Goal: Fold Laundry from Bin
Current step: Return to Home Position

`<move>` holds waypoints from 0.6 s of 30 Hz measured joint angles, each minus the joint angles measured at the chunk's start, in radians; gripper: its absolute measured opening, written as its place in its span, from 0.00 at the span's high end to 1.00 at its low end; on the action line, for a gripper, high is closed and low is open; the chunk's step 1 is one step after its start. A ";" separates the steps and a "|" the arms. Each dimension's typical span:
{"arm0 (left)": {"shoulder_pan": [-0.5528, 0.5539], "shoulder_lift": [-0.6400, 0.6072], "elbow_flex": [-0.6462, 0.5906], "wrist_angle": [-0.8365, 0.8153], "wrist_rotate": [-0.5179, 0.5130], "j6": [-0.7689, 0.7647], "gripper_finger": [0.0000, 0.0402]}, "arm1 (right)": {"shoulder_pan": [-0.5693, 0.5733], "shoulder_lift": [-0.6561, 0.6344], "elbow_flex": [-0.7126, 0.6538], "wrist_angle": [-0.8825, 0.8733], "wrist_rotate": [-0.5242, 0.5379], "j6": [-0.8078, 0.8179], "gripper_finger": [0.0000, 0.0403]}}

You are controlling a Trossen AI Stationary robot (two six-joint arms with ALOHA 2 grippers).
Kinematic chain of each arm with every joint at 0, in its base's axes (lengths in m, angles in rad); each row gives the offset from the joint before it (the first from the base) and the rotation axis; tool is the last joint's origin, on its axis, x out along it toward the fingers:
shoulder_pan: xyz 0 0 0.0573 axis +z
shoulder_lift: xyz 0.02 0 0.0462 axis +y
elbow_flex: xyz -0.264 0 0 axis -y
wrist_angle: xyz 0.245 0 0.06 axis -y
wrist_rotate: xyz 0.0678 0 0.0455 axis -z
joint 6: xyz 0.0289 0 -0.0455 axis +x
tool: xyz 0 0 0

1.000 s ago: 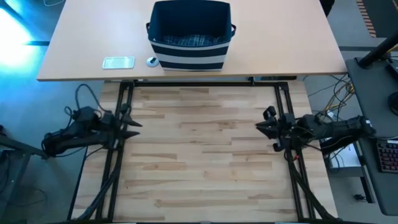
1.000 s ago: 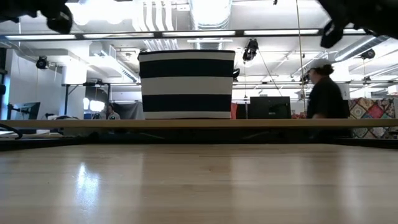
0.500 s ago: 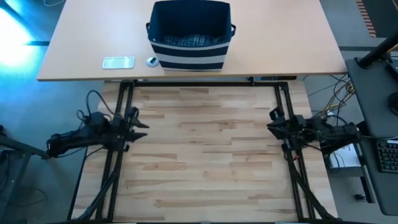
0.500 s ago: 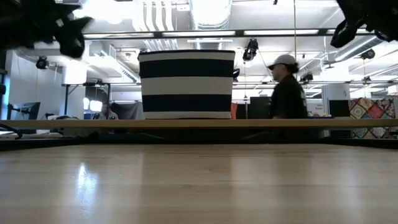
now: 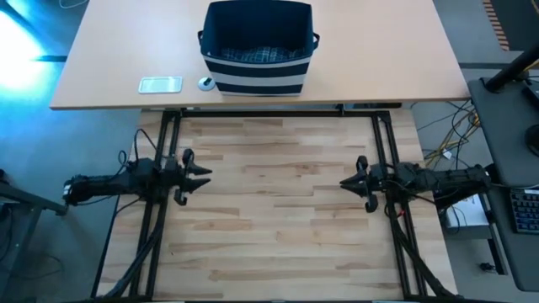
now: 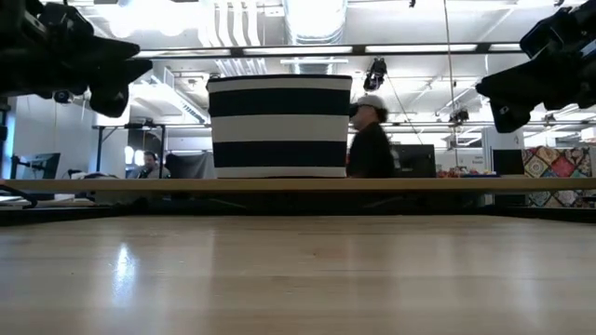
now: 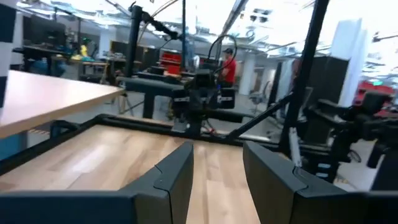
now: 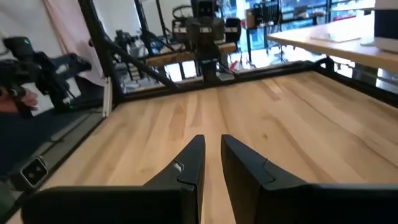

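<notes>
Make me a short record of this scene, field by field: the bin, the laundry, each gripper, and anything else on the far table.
bin: upright on the far tan table, beyond the wooden work table
laundry: plaid cloth showing inside the bin
left gripper: above the work table's left side, pointing inward, fingers apart, holding nothing
right gripper: above its right side, pointing inward, narrow gap between fingers, holding nothing
beside bin: flat pale rectangle and small round object

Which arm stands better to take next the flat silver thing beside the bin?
Probably the left: the silver thing lies left of the bin, nearer the left gripper; the right gripper is farther.
</notes>
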 joint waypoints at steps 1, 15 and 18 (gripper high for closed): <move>-0.030 0.005 0.000 -0.004 -0.035 0.011 0.69 | 0.000 0.007 0.003 -0.003 0.002 0.000 0.88; -0.213 0.024 0.000 -0.060 -0.276 0.314 0.69 | 0.000 0.035 0.010 -0.012 0.005 -0.002 0.88; -0.212 0.028 0.000 -0.108 -0.317 0.322 0.69 | 0.000 0.035 0.010 -0.012 0.005 0.000 0.88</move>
